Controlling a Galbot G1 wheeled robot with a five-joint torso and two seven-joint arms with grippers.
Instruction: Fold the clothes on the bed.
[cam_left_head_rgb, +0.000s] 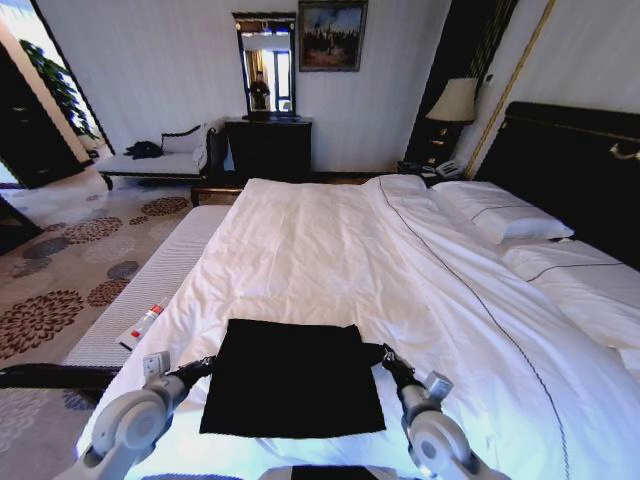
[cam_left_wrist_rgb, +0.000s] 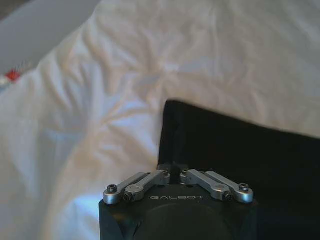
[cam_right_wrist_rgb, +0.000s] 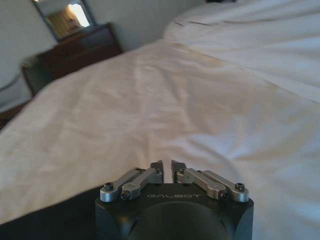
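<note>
1. The left gripper (cam_left_head_rgb: 207, 366) sits at the left edge of the black short-sleeved cotton T-shirt (cam_left_head_rgb: 292, 378); in the left wrist view its fingers (cam_left_wrist_rgb: 172, 172) are drawn together at the dark cloth's edge, apparently pinching it, though the tips are hard to make out against the black.
2. The right gripper (cam_left_head_rgb: 386, 356) is at the shirt's opposite, right edge; in the right wrist view its fingers (cam_right_wrist_rgb: 166, 167) stand nearly closed with a thin gap between the tips, and black cloth (cam_right_wrist_rgb: 45, 220) lies beside and under the gripper body — whether any fabric is caught between the tips I cannot tell.
3. The T-shirt lies flat as a roughly square, folded dark panel, slightly longer across than from the near edge of the bed toward the far side; no lettering shows.
4. It rests on the white duvet (cam_left_head_rgb: 330, 250) at the near end of the large white double bed (cam_left_head_rgb: 470, 330), between the two grippers.
5. Further out — white pillows (cam_left_head_rgb: 500, 212) lie along the right, against the tall dark wooden headboard (cam_left_head_rgb: 570, 160).
6. A pale padded bench (cam_left_head_rgb: 150, 290) runs along the bed's left side, with a small red-and-white object (cam_left_head_rgb: 143, 324) lying on it.
</note>
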